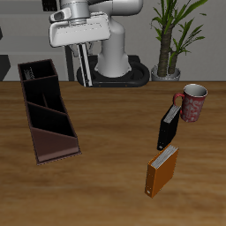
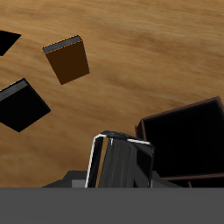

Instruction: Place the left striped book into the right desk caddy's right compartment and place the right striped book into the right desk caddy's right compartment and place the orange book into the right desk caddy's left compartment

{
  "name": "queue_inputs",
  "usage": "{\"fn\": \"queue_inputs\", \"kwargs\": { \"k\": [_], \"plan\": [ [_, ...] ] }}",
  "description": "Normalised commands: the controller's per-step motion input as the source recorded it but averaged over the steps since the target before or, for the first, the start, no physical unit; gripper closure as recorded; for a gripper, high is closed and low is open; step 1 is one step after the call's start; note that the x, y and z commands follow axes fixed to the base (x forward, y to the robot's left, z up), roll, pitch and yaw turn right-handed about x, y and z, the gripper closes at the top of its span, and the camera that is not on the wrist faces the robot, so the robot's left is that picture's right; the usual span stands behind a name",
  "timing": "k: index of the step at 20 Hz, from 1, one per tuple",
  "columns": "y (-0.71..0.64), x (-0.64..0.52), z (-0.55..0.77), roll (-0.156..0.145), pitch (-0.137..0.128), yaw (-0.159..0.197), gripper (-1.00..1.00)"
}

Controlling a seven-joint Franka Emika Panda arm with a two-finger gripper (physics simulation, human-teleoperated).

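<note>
My gripper point(image 1: 85, 71) hangs high above the table's back, shut on a thin black-and-grey striped book point(image 2: 122, 162) that points down from it. Which of the two striped books it is I cannot tell. The right desk caddy point(image 1: 48, 119), a long maroon box, lies just beside and below the gripper. Its squarish right compartment point(image 1: 40, 71) is the end closest to the held book, and the left compartment's black inside point(image 2: 188, 140) shows next to the book. The sloped left compartment point(image 1: 51, 113) lies nearer the front. The orange book point(image 1: 161, 170) point(image 2: 67, 59) lies far across the table.
A plain black book point(image 1: 168, 126) point(image 2: 22, 103) lies beside a patterned red mug point(image 1: 192, 101). A potted plant point(image 1: 168, 40) stands at the back next to the robot's base point(image 1: 115, 62).
</note>
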Motion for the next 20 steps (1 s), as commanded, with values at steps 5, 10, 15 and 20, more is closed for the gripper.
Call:
{"fn": "queue_inputs", "kwargs": {
  "k": [5,10,15,20],
  "plan": [
    [-0.10,-0.33,-0.12,0.014,0.026,0.055,1.00],
    [-0.22,-0.39,-0.11,-0.021,0.013,0.085,1.00],
    [-0.20,-0.37,-0.06,-0.020,0.012,0.070,1.00],
    [-0.24,-0.53,-0.05,-0.043,0.004,0.086,1.00]
  ]
}}
